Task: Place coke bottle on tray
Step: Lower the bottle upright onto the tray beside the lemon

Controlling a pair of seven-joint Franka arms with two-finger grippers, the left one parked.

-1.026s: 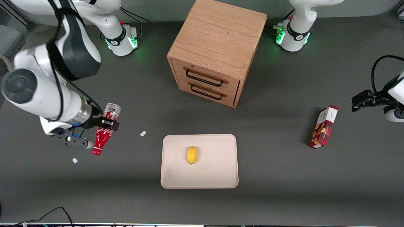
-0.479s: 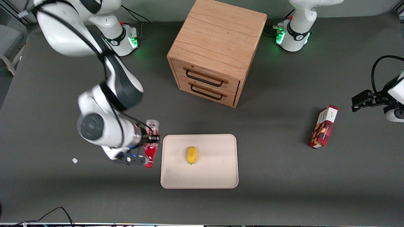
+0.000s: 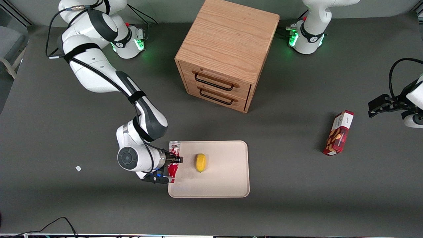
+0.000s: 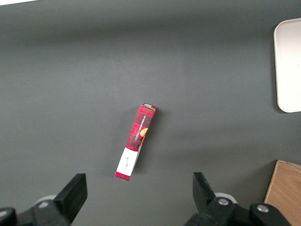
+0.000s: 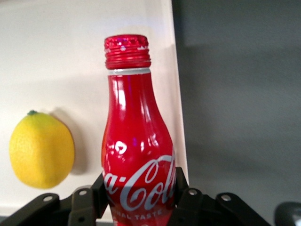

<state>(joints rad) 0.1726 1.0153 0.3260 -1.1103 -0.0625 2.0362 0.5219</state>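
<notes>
The coke bottle (image 3: 173,162) is a slim red bottle with white script; it shows closely in the right wrist view (image 5: 136,155). My right gripper (image 3: 174,160) is shut on its body and holds it over the edge of the tray nearest the working arm. The beige tray (image 3: 228,178) lies flat on the table, nearer the front camera than the drawer cabinet. In the right wrist view the bottle's red cap (image 5: 127,51) points over the tray's rim (image 5: 175,89), with the fingers (image 5: 183,188) pressed on either side of the bottle.
A yellow lemon (image 3: 200,162) lies on the tray, beside the bottle (image 5: 41,149). A wooden drawer cabinet (image 3: 226,53) stands farther from the front camera. A red snack box (image 3: 338,133) lies toward the parked arm's end (image 4: 136,141). A white scrap (image 3: 78,168) lies on the table.
My right arm has carried the bottle sideways from the working arm's end of the table to the tray's edge, and lower. The tray and lemon have not moved.
</notes>
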